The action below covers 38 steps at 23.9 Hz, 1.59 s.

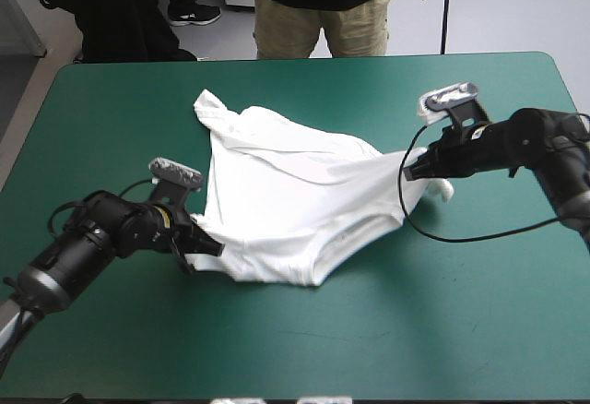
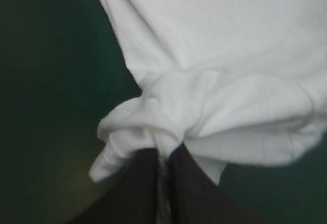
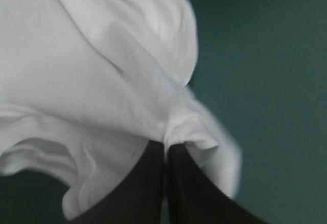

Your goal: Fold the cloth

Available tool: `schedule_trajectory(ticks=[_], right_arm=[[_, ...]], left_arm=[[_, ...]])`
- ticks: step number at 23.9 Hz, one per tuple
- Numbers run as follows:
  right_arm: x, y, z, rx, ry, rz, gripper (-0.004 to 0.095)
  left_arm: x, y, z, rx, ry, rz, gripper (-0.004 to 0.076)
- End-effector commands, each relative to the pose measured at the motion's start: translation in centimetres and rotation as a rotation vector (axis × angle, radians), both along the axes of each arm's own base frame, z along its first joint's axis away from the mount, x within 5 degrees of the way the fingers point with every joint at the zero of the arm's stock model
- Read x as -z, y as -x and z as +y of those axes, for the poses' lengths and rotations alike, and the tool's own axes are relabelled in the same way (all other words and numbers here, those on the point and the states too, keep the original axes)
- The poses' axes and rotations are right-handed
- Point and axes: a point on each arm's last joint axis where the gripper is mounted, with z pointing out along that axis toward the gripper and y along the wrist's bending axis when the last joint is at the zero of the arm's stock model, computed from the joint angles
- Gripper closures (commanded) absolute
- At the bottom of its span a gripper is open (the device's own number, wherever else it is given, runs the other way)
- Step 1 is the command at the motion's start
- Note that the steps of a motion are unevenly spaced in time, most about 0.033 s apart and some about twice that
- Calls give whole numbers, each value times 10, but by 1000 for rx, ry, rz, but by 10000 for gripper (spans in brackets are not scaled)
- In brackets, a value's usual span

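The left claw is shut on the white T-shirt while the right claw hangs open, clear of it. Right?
No: the right claw is shut on the T-shirt too, as the right wrist view shows. The left claw does grip it.

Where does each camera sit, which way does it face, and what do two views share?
High view: above and behind the robot, facing down at the table; both arms show, left gripper and right gripper.
Left wrist view: above that wrist, along its fingers, shut on the T-shirt.
Right wrist view: likewise, on the opposite side.
Shared: both wrist views show the T-shirt pinched.
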Motion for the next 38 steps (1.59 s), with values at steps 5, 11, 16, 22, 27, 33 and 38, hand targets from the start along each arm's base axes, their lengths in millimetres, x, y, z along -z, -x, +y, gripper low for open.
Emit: schedule_trajectory(ticks=[5,11,16,22,27,33,38], right_arm=[[-139,68,-8,-21,-87,-492,925],[-210,114,-12,-56,-116,-769,925],[-252,153,-15,-97,-139,-963,925],[-293,228,-27,-92,-117,-1165,924],[-281,218,-32,-32,-74,-1029,925],[-211,130,-19,-34,-31,-603,925],[-137,49,-10,16,-32,-400,925]], left_arm=[[-151,6,16,-14,58,-506,741],[-251,33,33,26,72,-844,741],[-309,64,50,27,84,-1063,741],[-361,118,78,-23,171,-1307,741],[-343,111,77,-35,136,-1124,741],[-267,36,41,-39,-4,-666,741],[-189,-41,0,-1,-96,-472,741]])
